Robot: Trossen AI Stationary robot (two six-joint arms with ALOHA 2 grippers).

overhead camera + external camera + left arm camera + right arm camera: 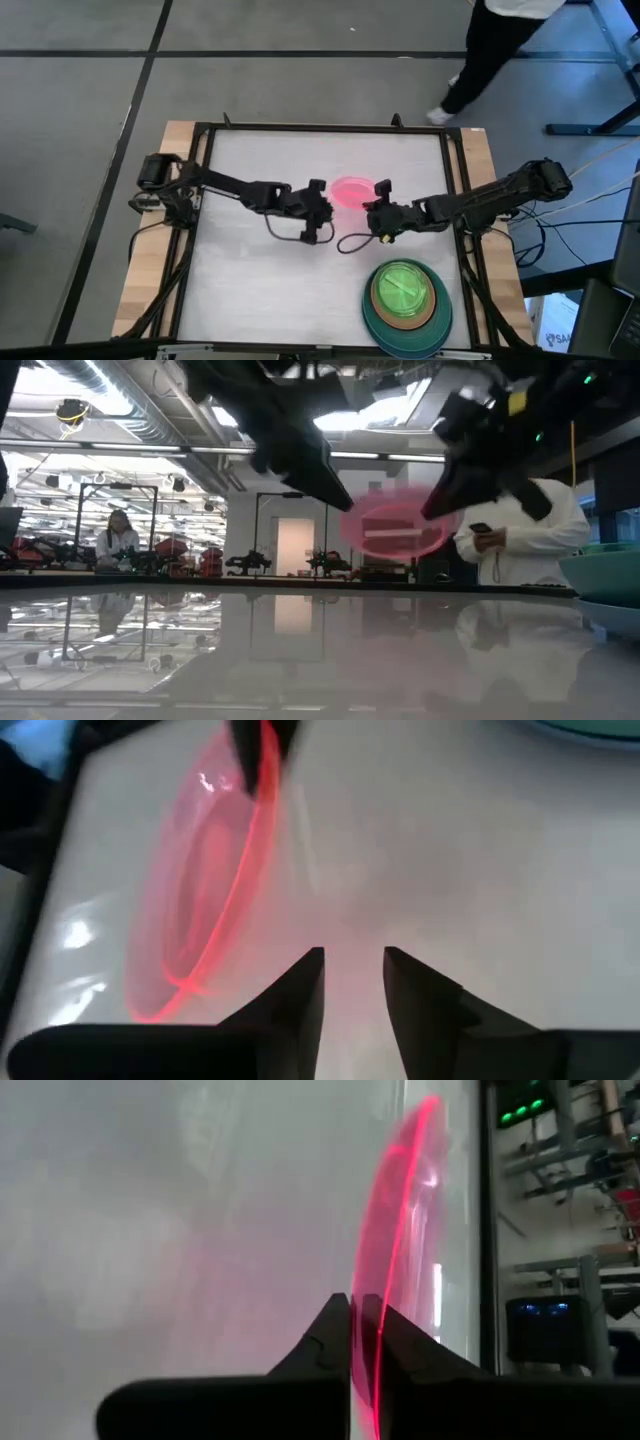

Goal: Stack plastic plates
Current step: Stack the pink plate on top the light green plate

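Observation:
The small pink plate point(350, 190) is in the air over the middle of the table, between both grippers; in the low view the pink plate point(392, 528) hangs tilted above the tabletop. My right gripper point(379, 192) is shut on its right rim. My left gripper point(320, 197) is open just left of the plate and touches nothing; in its wrist view the gripper point(355, 965) points past the pink plate point(200, 890). Near the table's near right corner, green plates point(404, 285) rest on a brown-orange plate point(433, 310) in a dark teal one point(375, 322). My right gripper point(353, 1320) pinches the pink plate's right rim point(378, 1295) between its two fingers, one on each face. The fingers slant down from the table's right. The plate is lifted clear of the table, tilted, and reaches away from the fingers toward my left gripper.
The plate stack point(603, 575) sits near the table's near right corner. A dark cable point(350, 242) loops under the right arm. The white tabletop point(260, 290) is bare left of the stack. A person point(490, 40) walks beyond the far edge.

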